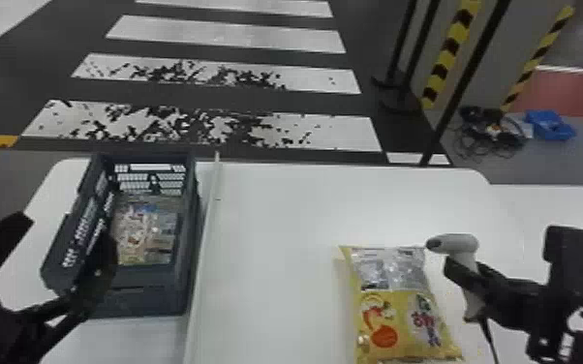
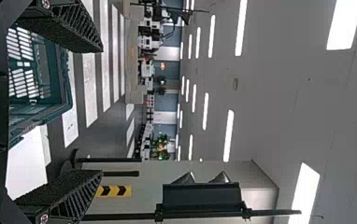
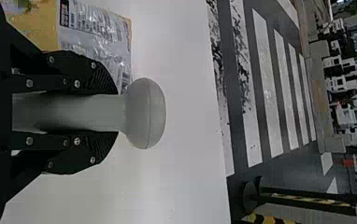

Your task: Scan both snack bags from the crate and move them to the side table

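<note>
My left gripper (image 1: 70,251) is at the left side of the crate (image 1: 181,285), its fingers wide apart with nothing between them. In the left wrist view the left gripper (image 2: 99,109) is open, with the crate (image 2: 57,79) beyond it. A snack bag (image 1: 145,232) lies inside the crate. Another, yellow and silver snack bag (image 1: 397,310) lies flat on the white table. To its right, my right gripper (image 1: 465,285) is shut on the grey scanner (image 1: 455,242). In the right wrist view the right gripper (image 3: 116,113) clasps the scanner's handle, its rounded head (image 3: 146,113) past the fingertips.
A pale raised strip (image 1: 203,271) runs along the table (image 1: 276,232) beside the crate. Another white surface (image 1: 571,218) adjoins on the right. Beyond stand dark poles and a pillar with striped edges; a blue bin (image 1: 549,125) is on the floor.
</note>
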### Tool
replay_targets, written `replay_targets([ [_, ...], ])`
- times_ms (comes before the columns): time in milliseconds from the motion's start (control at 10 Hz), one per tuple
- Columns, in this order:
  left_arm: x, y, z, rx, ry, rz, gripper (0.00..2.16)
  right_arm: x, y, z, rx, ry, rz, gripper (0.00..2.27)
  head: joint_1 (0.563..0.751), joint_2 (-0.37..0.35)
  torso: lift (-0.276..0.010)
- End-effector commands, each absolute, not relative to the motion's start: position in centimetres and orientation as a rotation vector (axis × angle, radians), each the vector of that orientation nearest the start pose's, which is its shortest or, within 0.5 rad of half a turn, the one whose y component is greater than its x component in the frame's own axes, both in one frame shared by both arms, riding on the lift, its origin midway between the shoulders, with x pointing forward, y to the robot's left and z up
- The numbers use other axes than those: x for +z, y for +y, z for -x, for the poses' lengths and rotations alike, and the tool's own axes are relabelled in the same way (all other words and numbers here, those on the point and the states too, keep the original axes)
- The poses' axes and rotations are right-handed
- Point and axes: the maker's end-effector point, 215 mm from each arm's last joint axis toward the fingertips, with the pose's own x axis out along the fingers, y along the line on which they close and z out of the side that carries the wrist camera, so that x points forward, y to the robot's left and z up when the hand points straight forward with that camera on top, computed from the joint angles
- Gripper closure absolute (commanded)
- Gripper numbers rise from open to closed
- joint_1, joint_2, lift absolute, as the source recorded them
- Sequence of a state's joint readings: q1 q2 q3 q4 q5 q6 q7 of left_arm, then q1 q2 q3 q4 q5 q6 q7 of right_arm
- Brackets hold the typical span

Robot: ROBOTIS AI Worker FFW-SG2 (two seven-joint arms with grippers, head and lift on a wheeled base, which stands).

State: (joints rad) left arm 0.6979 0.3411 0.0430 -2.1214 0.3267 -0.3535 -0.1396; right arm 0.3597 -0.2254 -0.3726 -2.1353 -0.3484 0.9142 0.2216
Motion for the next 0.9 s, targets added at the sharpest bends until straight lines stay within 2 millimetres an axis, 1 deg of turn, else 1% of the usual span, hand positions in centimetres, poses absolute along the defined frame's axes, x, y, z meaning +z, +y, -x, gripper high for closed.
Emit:
replay_targets([
  [0,-26.3,23.8,-38.2,-0.273,-0.193,0.034,0.07,-42.3,-41.8,-42.3,-0.029,0.598,-0.121,2.24,0.695,-0.16,-0.095],
  [100,-26.4,23.8,-38.2,-0.273,-0.192,0.034,0.07,-42.6,-44.7,-42.1,-0.064,0.583,-0.115,2.24,0.695,-0.209,-0.095],
  [200,-26.4,23.8,-38.1,-0.273,-0.19,0.034,0.07,-43.4,-46.7,-41.9,-0.073,0.58,-0.107,2.24,0.695,-0.254,-0.095],
  [300,-26.4,23.8,-38.1,-0.273,-0.19,0.034,0.07,-44.3,-47.5,-41.6,-0.08,0.577,-0.095,2.24,0.695,-0.29,-0.095],
  [500,-26.3,23.8,-38.1,-0.274,-0.19,0.035,0.07,-46.4,-47.9,-41.5,-0.073,0.57,-0.07,2.24,0.695,-0.322,-0.095],
  [700,-26.5,24.0,-37.9,-0.272,-0.184,0.032,0.07,-47.4,-47.6,-42.3,-0.035,0.496,-0.061,2.24,0.695,-0.328,-0.095],
  [800,-26.4,24.1,-37.9,-0.27,-0.186,0.03,0.07,-48.2,-47.5,-42.5,-0.031,0.49,-0.063,2.24,0.695,-0.327,-0.095],
])
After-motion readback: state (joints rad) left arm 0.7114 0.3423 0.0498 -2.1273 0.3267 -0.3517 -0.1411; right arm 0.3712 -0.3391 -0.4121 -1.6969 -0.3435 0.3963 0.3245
